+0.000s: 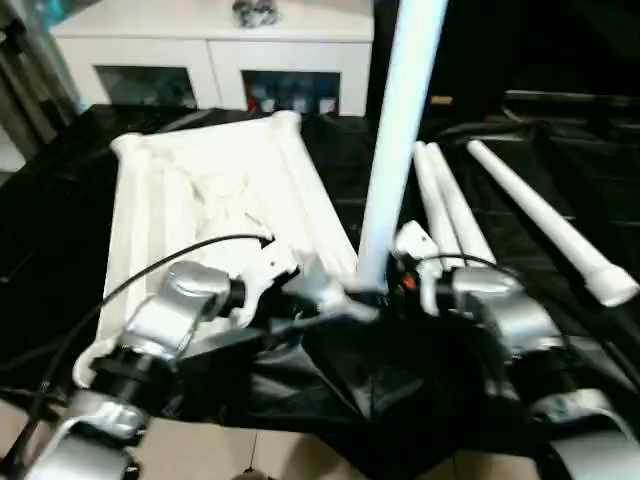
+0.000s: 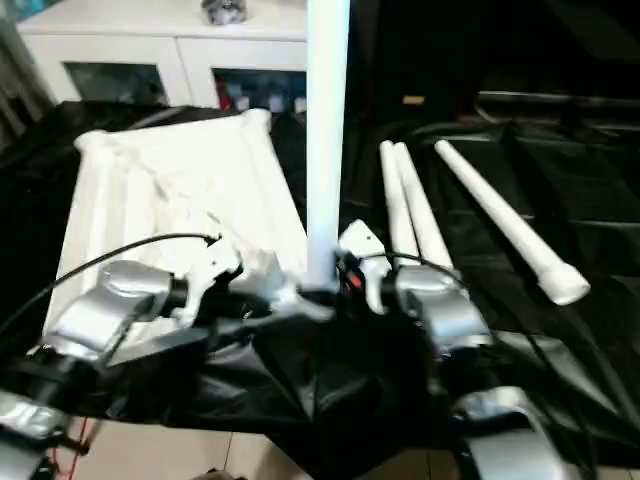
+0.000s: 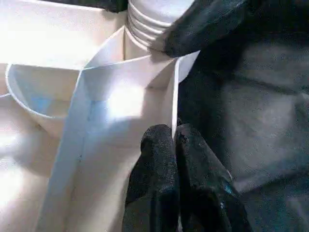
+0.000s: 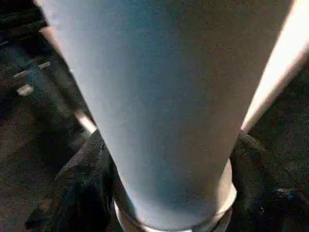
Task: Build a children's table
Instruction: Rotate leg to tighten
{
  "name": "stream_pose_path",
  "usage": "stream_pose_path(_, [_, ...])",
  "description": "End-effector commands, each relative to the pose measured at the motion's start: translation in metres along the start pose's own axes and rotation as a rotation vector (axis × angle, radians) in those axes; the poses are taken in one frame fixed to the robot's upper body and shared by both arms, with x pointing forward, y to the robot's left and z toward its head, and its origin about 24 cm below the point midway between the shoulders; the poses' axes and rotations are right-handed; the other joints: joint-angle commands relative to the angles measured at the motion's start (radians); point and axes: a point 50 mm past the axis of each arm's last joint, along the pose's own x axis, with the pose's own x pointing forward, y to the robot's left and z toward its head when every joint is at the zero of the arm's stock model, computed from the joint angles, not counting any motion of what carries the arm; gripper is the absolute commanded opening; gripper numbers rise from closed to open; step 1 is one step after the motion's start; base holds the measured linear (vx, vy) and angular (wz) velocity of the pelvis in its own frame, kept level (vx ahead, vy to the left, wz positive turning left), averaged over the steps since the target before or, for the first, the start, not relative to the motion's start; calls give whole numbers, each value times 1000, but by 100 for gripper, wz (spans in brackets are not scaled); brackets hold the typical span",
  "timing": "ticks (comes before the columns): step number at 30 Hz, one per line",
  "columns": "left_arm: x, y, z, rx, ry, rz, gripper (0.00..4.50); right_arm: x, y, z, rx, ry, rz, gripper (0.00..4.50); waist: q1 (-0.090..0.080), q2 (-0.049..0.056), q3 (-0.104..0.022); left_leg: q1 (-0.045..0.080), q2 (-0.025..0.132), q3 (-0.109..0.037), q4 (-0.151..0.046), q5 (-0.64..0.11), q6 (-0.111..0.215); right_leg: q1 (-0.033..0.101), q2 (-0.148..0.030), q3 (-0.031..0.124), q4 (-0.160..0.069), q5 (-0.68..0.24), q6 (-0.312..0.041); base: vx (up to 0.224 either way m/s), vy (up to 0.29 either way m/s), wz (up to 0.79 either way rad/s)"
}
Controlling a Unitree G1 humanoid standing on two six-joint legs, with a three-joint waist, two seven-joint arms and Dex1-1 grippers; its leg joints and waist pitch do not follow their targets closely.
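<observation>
The white tabletop [image 1: 210,200] lies ribbed side up on the black-draped work table. At its near right corner socket a white leg [image 1: 395,140] stands upright, and my right gripper [image 1: 385,285] is shut on its lower end. In the right wrist view the leg [image 4: 169,96] rises between the black fingers [image 4: 82,188]. My left gripper [image 3: 175,133] is shut on the tabletop's thin rim wall [image 3: 145,96] just beside that socket. The leg's ridged end [image 3: 149,19] shows at the socket. Three more legs lie on the cloth to the right, two side by side [image 1: 445,210] and one apart [image 1: 545,220].
A white cabinet [image 1: 210,40] stands behind the work table. The black cloth [image 1: 350,390] hangs in folds over the table's near edge between my forearms. A black cable [image 1: 150,270] loops over my left forearm.
</observation>
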Motion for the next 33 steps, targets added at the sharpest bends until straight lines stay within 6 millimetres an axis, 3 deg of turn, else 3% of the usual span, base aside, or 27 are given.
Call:
stream_pose_path(1, [22, 0, 21, -7, -37, 70, 0, 28, 10, -7, 36, 66, -86, 274, -6, -5, -52, 17, 52, -20, -73, -257, 5, 29, -86, 47, -90, -319, -215, 0, 0, 0])
stream_pose_path(4, [31, 7, 31, -81, -61, 190, 0, 39, 8, -5, 125, 53, -200, 274, -12, -7, -53, 16, 50, -22, -73, -260, -2, 30, -87, 47, -93, -328, -205, 0, 0, 0])
stream_pose_path(8, [39, 11, 43, -154, -90, 300, 0, 52, 7, 0, 229, 23, -304, 274, -17, -8, -60, 9, 47, -19, -67, -202, 17, 35, -84, 47, -85, -221, -229, 0, 0, 0])
stream_pose_path(9, [42, 10, 46, -164, -97, 315, 0, 54, 8, 1, 249, 15, -308, 329, -14, -7, -60, 8, 48, -20, -67, -192, 22, 36, -85, 45, -84, -203, -232, 0, 0, 0])
stream_pose_path(14, [49, 3, 49, -148, -103, 296, 0, 60, 11, 3, 241, 13, -311, 379, -15, -8, -68, -2, 46, -18, -58, -97, 84, 47, -84, 40, -66, -18, -269, 0, 0, 0])
stream_pose_path(18, [52, -2, 47, -125, -103, 276, 0, 57, 7, 5, 192, -2, -358, 401, -16, -7, -64, 2, 49, -17, -60, -129, 90, 44, -86, 40, -73, -63, -275, 0, 0, 0])
stream_pose_path(22, [53, -3, 44, -125, -96, 313, 0, 38, -3, 10, 180, -59, -385, 401, -11, -8, -61, 5, 52, -17, -64, -157, 73, 45, -82, 43, -78, -115, -249, 0, 0, 0])
stream_pose_path(23, [53, -2, 44, -126, -106, 332, 0, 23, -7, 12, 172, -96, -388, 401, -10, -1, -63, 5, 51, -18, -64, -146, 73, 45, -82, 42, -75, -91, -253, 0, 0, 0])
stream_pose_path(24, [52, -1, 44, -126, -108, 338, 0, 19, -8, 13, 170, -105, -388, 401, -6, 4, -60, 6, 51, -18, -64, -146, 77, 45, -78, 43, -79, -81, -243, 0, 0, 0])
stream_pose_path(25, [51, 1, 48, -115, -143, 371, 27, -3, -8, 16, 143, -139, -388, 406, -3, 7, -61, 8, 54, -19, -65, -145, 81, 46, -75, 43, -80, -43, -236, 0, 0, 0])
stream_pose_path(26, [51, 1, 48, -115, -143, 371, 27, -3, -8, 16, 143, -139, -388, 406, 4, 4, -67, 5, 54, -21, -60, -113, 90, 53, -77, 44, -70, 26, -236, 0, 0, 0])
stream_pose_path(27, [50, 1, 53, -133, -183, 354, 27, -17, -5, 19, 125, -160, -371, 406, 4, 10, -69, 2, 51, -22, -58, -101, 95, 56, -79, 43, -64, 49, -244, 0, 0, 0])
stream_pose_path(28, [49, 1, 54, -133, -192, 348, 63, -22, -4, 21, 115, -167, -365, 407, 9, 5, -70, -1, 50, -21, -54, -79, 111, 57, -81, 44, -65, 78, -243, 0, 0, 0])
stream_pose_path(29, [48, 1, 56, -126, -197, 351, 63, -28, -2, 23, 104, -173, -359, 407, 5, 6, -70, -8, 48, -23, -54, -62, 122, 59, -83, 42, -62, 92, -248, 0, 0, 0])
stream_pose_path(30, [42, 5, 59, -81, -207, 398, 66, -36, 5, 27, 86, -181, -333, 407, 7, 3, -72, -5, 49, -22, -52, -63, 126, 56, -82, 42, -63, 91, -249, 0, 0, 0])
stream_pose_path(33, [29, 12, 63, -62, -224, 476, 92, -40, 12, 28, 69, -171, -294, 407, 7, 5, -73, -11, 49, -22, -46, -40, 141, 52, -79, 41, -59, 95, -249, 0, 0, 0])
